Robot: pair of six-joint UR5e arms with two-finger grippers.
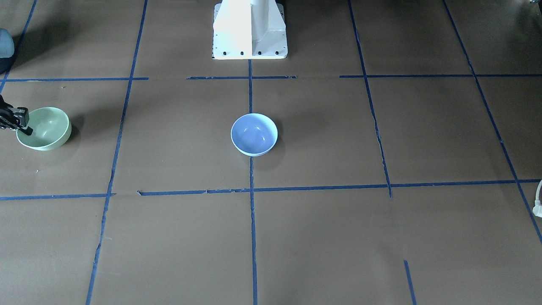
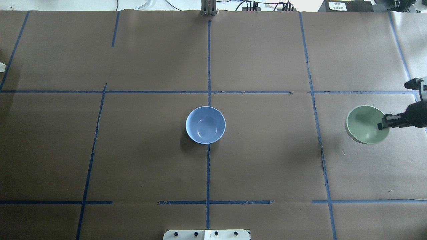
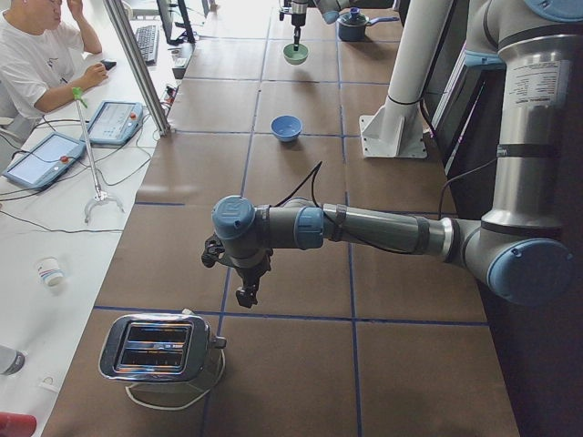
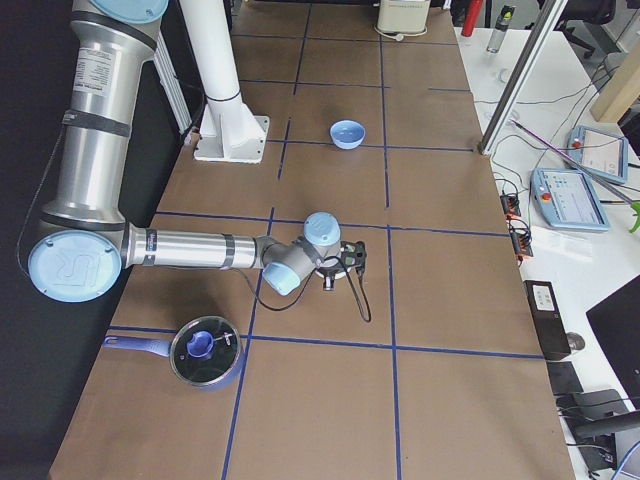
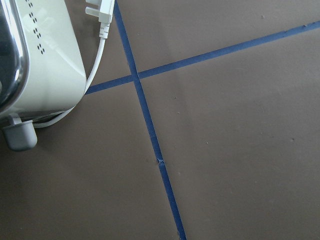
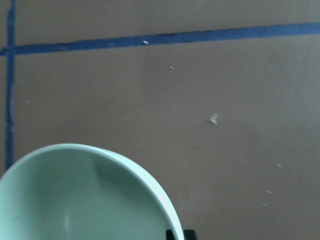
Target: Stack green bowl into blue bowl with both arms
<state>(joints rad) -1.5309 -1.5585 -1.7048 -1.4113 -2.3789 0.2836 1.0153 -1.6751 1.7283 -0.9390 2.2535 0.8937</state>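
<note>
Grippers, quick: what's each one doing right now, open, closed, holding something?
Left gripper: empty; whether it's open or closed cannot be told.
Right gripper: jaws closed on the rim of the green bowl.

A chrome toaster stands at one end of the desk, its white plug lying beside it. A lidded saucepan sits at the other end.
</note>
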